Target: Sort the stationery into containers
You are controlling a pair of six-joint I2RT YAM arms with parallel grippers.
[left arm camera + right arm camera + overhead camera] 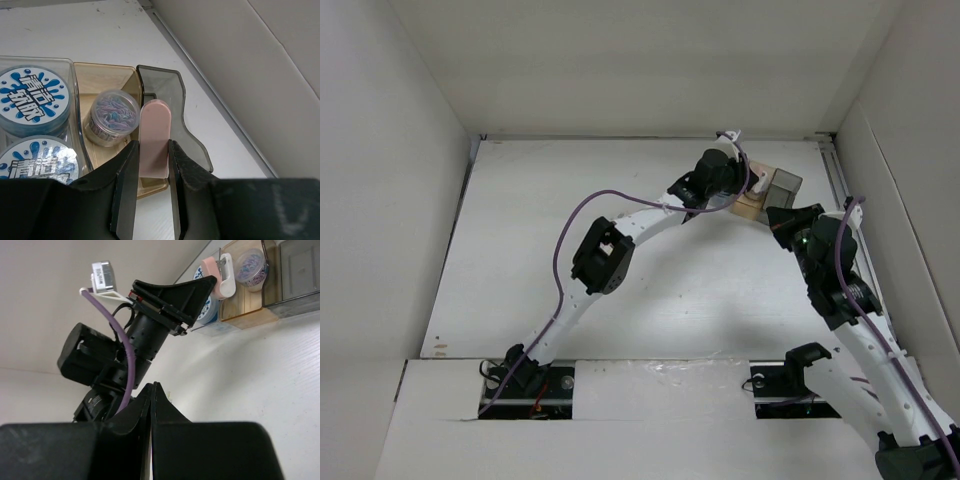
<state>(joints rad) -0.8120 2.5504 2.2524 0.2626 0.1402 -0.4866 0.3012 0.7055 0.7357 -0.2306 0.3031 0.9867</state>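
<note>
The pink block (155, 132) is held clamped in the left gripper (152, 150) over the containers (102, 80); lowering and release seem called for.

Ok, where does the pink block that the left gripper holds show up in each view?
Top external: just visible at the left gripper's fingertips beside the tan box.
Left wrist: pink block at centre, clamped between the fingers, at the tan box's right edge.
Right wrist: upper right, just left of the tan box.
Shared landmark: the tan box.
</note>
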